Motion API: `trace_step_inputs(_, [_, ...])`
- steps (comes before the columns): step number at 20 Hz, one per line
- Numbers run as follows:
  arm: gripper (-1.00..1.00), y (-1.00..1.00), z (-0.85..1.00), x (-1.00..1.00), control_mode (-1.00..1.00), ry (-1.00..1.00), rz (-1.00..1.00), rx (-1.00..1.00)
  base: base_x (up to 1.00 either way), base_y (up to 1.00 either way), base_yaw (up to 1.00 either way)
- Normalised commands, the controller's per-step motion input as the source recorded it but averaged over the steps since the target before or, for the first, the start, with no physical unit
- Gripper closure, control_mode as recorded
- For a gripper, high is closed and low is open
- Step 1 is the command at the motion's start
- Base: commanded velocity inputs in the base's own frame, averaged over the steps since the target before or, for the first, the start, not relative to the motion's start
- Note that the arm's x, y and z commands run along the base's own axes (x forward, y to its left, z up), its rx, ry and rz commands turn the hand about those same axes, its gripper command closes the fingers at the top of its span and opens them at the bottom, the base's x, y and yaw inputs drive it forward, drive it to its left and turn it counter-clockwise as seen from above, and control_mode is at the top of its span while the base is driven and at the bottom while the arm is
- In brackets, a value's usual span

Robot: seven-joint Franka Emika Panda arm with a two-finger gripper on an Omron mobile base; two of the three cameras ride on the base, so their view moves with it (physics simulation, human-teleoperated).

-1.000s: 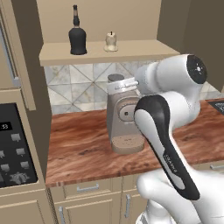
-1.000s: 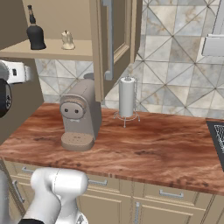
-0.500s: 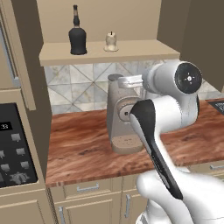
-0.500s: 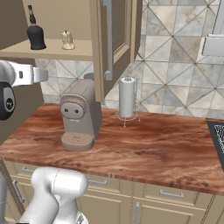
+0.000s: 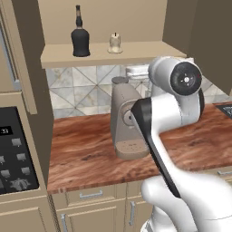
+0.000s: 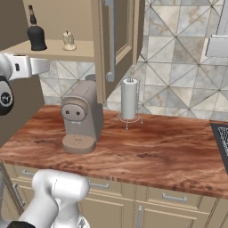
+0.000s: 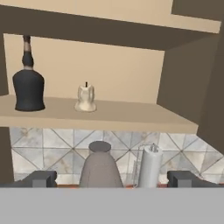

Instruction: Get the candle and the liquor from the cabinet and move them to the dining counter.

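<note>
The squat black liquor bottle [image 7: 28,85] and small cream candle [image 7: 86,98] stand apart on the open tan wall cabinet's shelf [image 7: 127,116]; the gripper [image 7: 112,179], fingers spread wide and seemingly empty, hangs below shelf level above the beige coffee machine [image 7: 100,165]

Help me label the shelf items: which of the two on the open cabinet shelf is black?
The liquor, the squat black bottle with a thin neck, at the left. The candle beside it is small, cream and lumpy.
</note>
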Motion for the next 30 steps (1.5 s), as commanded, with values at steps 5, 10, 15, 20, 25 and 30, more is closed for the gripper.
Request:
trace_step_inputs(5, [-1.00, -0.15, 0.18, 0.23, -1.00, -0.08, -0.01, -0.01, 0.00, 0.00, 0.00])
trace_step_inputs(10, [-1.00, -0.11, 0.00, 0.36, -1.00, 0.00, 0.01, 0.01, 0.00, 0.00, 0.00])
trace_step_inputs(15, [-1.00, -0.02, 0.02, 0.29, -1.00, 0.01, 0.00, 0.03, 0.00, 0.00, 0.00])
trace_step_inputs(20, [-1.00, 0.00, 0.00, 0.08, -1.00, 0.00, 0.00, 0.00, 0.00, 0.00, 0.00])
trace_step_inputs(25, [-1.00, 0.00, 0.00, 0.01, -1.00, 0.00, 0.00, 0.00, 0.00, 0.00, 0.00])
trace_step_inputs(30, [-1.00, 0.00, 0.00, 0.07, -1.00, 0.00, 0.00, 0.02, 0.00, 0.00, 0.00])
